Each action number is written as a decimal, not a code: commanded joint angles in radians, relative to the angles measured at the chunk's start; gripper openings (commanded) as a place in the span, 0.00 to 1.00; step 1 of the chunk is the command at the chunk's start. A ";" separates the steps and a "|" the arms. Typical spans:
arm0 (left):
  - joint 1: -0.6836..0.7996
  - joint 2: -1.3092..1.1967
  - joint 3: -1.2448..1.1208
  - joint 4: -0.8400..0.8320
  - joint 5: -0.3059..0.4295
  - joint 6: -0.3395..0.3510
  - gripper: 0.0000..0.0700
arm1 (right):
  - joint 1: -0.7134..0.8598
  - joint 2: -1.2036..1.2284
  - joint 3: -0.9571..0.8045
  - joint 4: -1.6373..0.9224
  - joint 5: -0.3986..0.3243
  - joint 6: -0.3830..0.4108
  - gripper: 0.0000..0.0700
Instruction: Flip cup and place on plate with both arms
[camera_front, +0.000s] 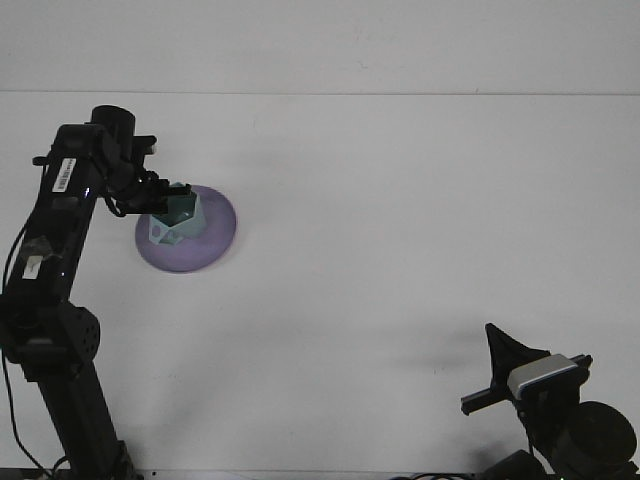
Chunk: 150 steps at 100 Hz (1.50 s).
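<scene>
A plain white table (400, 250) is filling most of the front view, its surface showing only soft grey shadows. Its far edge is running straight across the upper part of the picture, and a pale wall (320, 45) is rising behind it. Dark cables (20, 455) are trailing at the lower left corner.
</scene>
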 joint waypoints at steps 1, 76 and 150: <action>0.003 0.048 0.024 0.001 -0.003 -0.015 0.02 | 0.005 0.000 0.005 0.006 0.000 0.018 0.00; 0.023 -0.040 0.078 0.009 -0.003 -0.019 0.78 | 0.005 0.000 0.005 0.018 0.000 0.011 0.00; 0.038 -1.062 -0.414 0.312 -0.010 -0.006 0.02 | 0.004 0.181 0.022 0.272 0.086 -0.045 0.00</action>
